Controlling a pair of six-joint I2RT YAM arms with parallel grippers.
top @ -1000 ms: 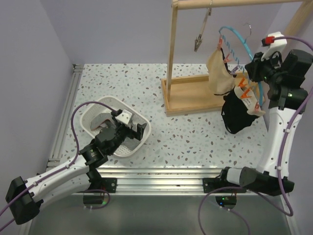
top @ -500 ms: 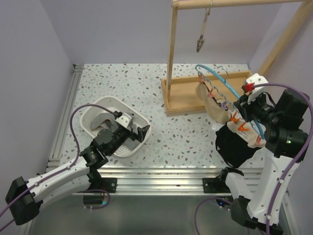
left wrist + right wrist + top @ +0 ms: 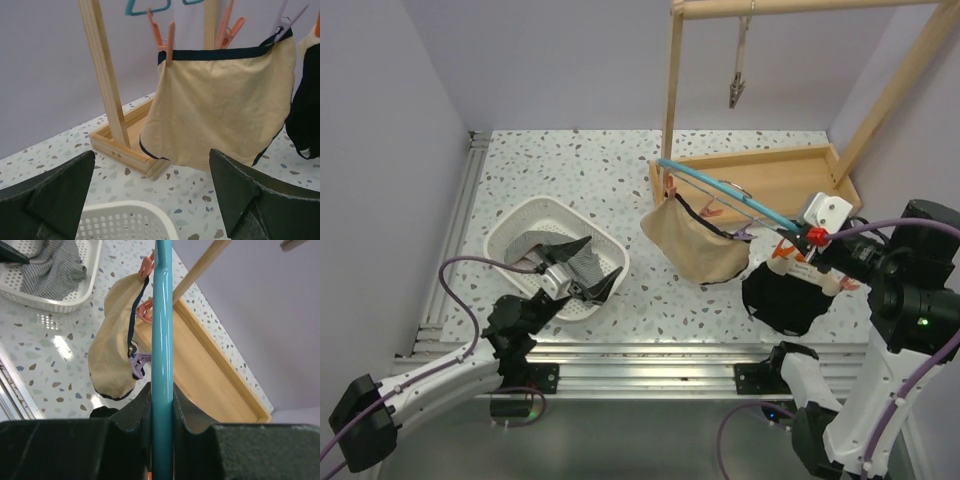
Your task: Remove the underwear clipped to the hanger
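Left fingers (image 3: 583, 268): spread wide with nothing between them, poised over the near right corner of the basket (image 3: 510, 225), lower left of the top view.
Right fingers (image 3: 161, 399): closed tight on the teal bar of the hanger (image 3: 720, 192), right of centre in the top view.
Hanger position: slants from the right fingers up and left toward the left post of the wooden stand (image 3: 790, 180), high over the bench (image 3: 600, 170).
Beige pair (image 3: 695, 245): clipped to the hanger by its dark-edged waistband with orange pegs (image 3: 162, 35) and a purple one. It hangs at frame centre of the top view, between basket and stand. Contact with the bench cannot be told.
Black pair (image 3: 782, 300): clipped to the hanger just beside the right fingers, lower right of centre. It bunches low, and bench contact cannot be told.
Grey striped pair (image 3: 535, 250): off the hanger and lying crumpled inside the basket.
Metal clip (image 3: 736, 92): hangs bare from the stand's top rail, upper centre.
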